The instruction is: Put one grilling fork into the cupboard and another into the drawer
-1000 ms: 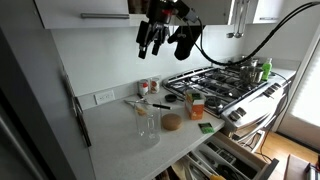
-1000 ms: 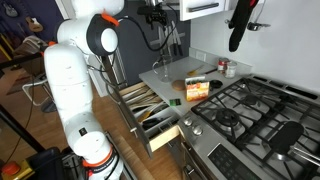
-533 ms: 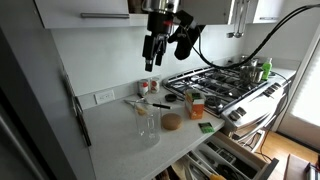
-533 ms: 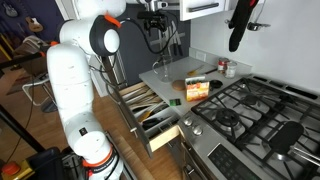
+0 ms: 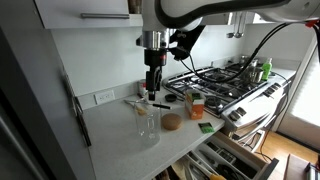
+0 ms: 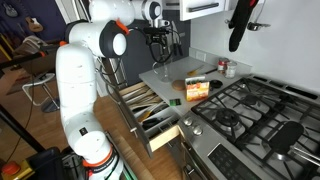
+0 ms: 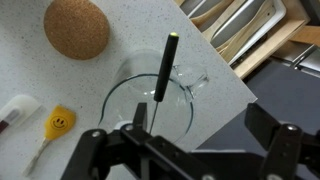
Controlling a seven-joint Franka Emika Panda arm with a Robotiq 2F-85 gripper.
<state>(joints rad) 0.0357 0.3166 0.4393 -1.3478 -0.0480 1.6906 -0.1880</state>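
Gripper (image 7: 180,132) is pointing straight down over the counter (image 5: 115,135), jaws spread wide with nothing between them. It isn't touching anything either. In the wrist view you can see both fingers (image 7: 90,150) along the bottom edge, one on each side of a clear glass jug (image 7: 150,100).

One grilling fork (image 7: 165,65) stands in that jug. Its black handle leans up and away toward the counter edge, and the metal end is down inside the glass. From the wrist camera the fork lands between the two fingers, a bit closer to the finger on the picture's left. In an exterior view the gripper (image 5: 152,88) hangs just above the jug, with a clear gap between the fingertips and the rim. I can only make out this one fork.

The cupboard (image 5: 85,10) is up on the wall, higher than the gripper, one door open, with the steel bar handle (image 5: 105,15) running across the front. The drawer (image 5: 235,160) sits below the counter edge and is pulled open, with utensils lying in it.

Other stuff nearby: a round cork coaster (image 7: 77,27) right next to the jug, a little yellow smiley thing (image 7: 60,122) beside it, and the gas stove (image 5: 225,80) at the end of the counter.
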